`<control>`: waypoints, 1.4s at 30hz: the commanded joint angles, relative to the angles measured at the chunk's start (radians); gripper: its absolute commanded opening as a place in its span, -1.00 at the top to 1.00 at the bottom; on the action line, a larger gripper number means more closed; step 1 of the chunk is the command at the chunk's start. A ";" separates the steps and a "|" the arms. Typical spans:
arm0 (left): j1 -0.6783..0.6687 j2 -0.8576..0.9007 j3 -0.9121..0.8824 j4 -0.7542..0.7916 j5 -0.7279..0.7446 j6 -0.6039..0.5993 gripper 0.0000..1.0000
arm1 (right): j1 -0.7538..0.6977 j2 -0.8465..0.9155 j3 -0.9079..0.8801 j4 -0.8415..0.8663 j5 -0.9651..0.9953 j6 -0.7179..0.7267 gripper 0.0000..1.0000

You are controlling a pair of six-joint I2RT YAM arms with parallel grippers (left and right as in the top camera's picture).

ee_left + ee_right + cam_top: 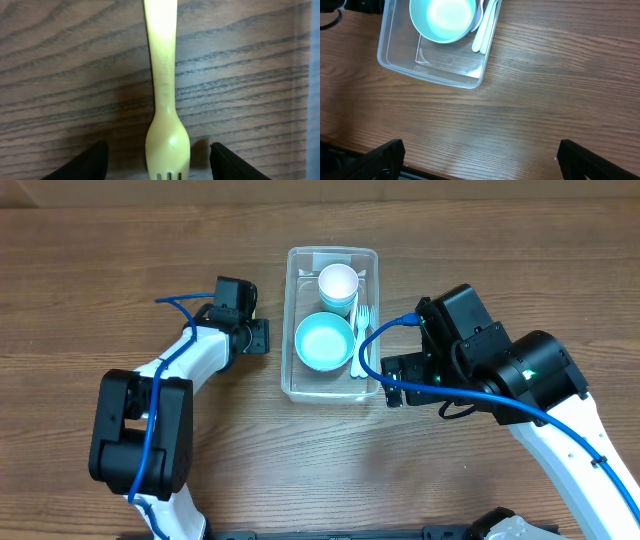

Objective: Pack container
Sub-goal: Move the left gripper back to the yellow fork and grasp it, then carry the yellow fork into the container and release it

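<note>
The clear container point(288, 320) stands mid-table and holds a white cup point(338, 283), a light-blue bowl point(324, 340) and white forks point(361, 342). My left gripper point(257, 336) is just left of the container. In the left wrist view it is open point(159, 170), with a yellow fork point(162, 100) lying on the table between its fingers, which do not touch it. My right gripper point(394, 381) is open and empty over bare wood point(480, 160) by the container's near right corner. The right wrist view shows the container point(432, 80), bowl point(442, 17) and forks point(484, 32).
The table is brown wood grain. A pale strip at the right edge of the left wrist view point(315, 75) looks like the container's wall. Blue cables run along both arms.
</note>
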 commanded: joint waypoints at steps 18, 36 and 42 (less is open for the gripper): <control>-0.004 0.074 0.017 -0.007 0.082 0.036 0.74 | 0.002 -0.010 -0.001 0.005 0.002 -0.003 -1.00; -0.110 -0.096 0.462 -0.344 -0.082 -0.014 0.92 | 0.002 -0.010 -0.001 0.005 0.002 -0.003 -1.00; -0.321 -0.140 0.462 -0.334 -0.164 -0.080 0.92 | 0.002 -0.010 -0.001 0.005 0.002 -0.003 -1.00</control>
